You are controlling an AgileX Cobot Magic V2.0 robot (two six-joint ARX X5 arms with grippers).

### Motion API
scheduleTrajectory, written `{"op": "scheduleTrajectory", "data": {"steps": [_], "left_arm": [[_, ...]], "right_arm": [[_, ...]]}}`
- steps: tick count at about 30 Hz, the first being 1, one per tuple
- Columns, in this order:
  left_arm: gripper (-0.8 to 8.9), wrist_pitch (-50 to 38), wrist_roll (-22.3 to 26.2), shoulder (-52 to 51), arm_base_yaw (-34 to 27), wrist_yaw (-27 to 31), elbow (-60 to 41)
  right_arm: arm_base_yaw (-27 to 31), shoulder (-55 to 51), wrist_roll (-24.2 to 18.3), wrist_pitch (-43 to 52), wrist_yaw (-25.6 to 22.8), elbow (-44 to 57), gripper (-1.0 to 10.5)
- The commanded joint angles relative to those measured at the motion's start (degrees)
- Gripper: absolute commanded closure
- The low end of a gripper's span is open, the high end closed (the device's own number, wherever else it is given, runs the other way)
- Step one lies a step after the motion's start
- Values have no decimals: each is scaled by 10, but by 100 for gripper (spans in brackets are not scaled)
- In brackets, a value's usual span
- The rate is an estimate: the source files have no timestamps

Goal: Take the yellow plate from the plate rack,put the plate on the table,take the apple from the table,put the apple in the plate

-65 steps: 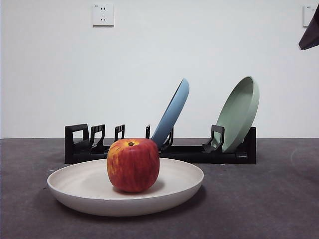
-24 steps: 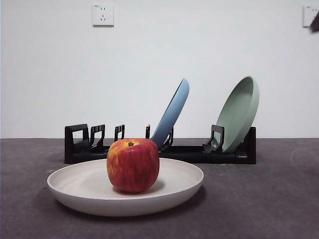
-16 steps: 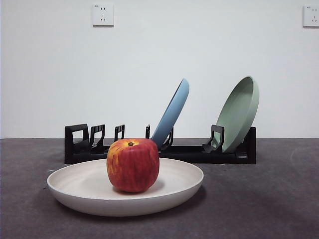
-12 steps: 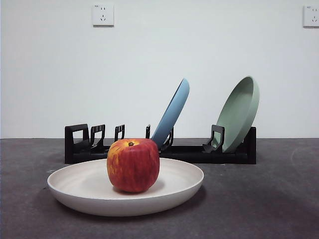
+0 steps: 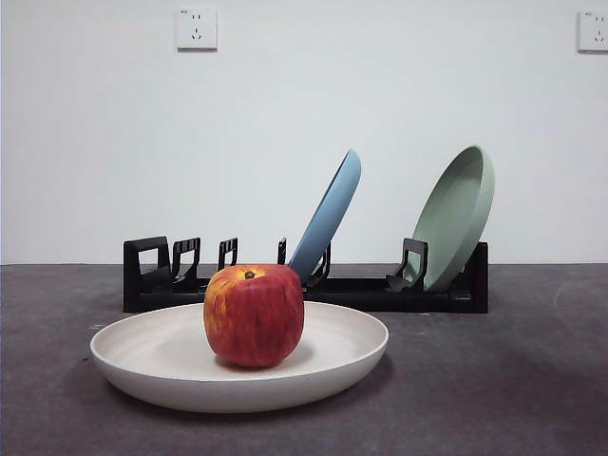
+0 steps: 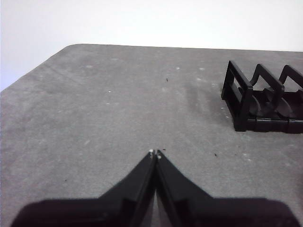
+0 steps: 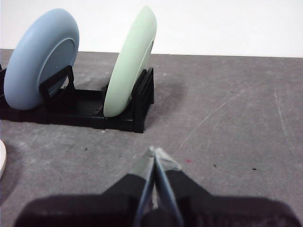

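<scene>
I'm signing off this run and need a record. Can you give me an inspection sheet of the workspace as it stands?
Surface: dark grey table, matte, with small specks and faint scuffs.
Job's things: yellow plate lies flat on the table in front of the plate rack; apple sits upright in the plate, stem up.
Clutter: light blue plate and pale green plate stand tilted in the rack; other slots hold nothing.
Grippers: left gripper shut, over bare table near the rack's end; right gripper shut, over bare table in front of the green plate. Neither holds anything.
Cables: nothing seen.
Surroundings: white wall with two sockets.
</scene>
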State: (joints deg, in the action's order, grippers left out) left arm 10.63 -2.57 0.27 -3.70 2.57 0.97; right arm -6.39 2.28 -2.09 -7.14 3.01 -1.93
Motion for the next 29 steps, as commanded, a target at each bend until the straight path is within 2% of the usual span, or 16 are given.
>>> {"op": "scheduleTrajectory", "data": {"steps": [1,7,29], "left_arm": [[816,-1,7,0,-2,0,-8],[816,-1,7,0,-2,0,-8],[816,-2,7,0,-2,0,-8]], "right_arm": [[0,-15,16,4,1,16,946],[0,-22,20,-33,1,16,946],[0,-22,26,-32,-2,16,946]]}}
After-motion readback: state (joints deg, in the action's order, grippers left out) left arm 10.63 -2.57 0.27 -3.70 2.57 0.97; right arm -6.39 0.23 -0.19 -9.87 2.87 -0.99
